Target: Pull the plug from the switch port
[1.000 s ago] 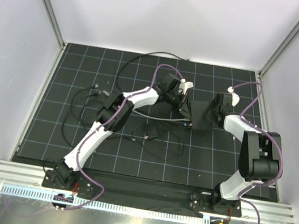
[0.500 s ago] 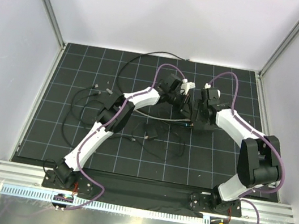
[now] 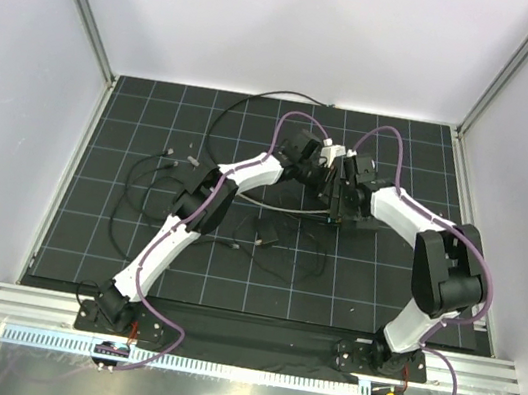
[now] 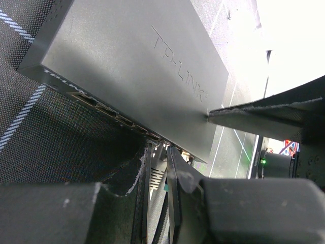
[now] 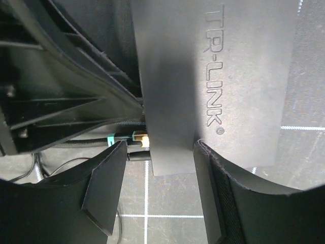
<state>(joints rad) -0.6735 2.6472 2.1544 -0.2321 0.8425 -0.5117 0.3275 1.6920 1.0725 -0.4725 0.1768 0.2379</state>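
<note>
Switch port (image 4: 160, 138) sits in the row along one long edge of the switch box (image 4: 127, 66), with the plug (image 4: 154, 173) seated in it. In the top view the box lies at about 2 o'clock from the middle of the worktop (image 3: 136, 237) and is mostly covered by both arms.

Surface: black mat with a pale grid. White walls (image 3: 272, 27) stand on three sides, and metal frame rails (image 3: 82, 10) run up at the corners.

Left wrist view: the left gripper (image 4: 157, 152) has its fingers drawn in narrow and clamped on the plug right at the port edge. One finger of the right arm touches the box top at 3 o'clock.

Right wrist view only: the plug's gold tip and teal boot meet the box edge. The right gripper (image 5: 160, 152) has its fingers apart, straddling the box's long port edge near a corner. The 3 o'clock finger touches the box and the 9 o'clock finger stands off it.

Top view only: loose cables (image 3: 131, 206) sprawl at 9 o'clock, with a small black block (image 3: 265, 230) near the mat's middle.

Room: bare mat lies at 3 and 5 o'clock of the box, out to the mat edge.
</note>
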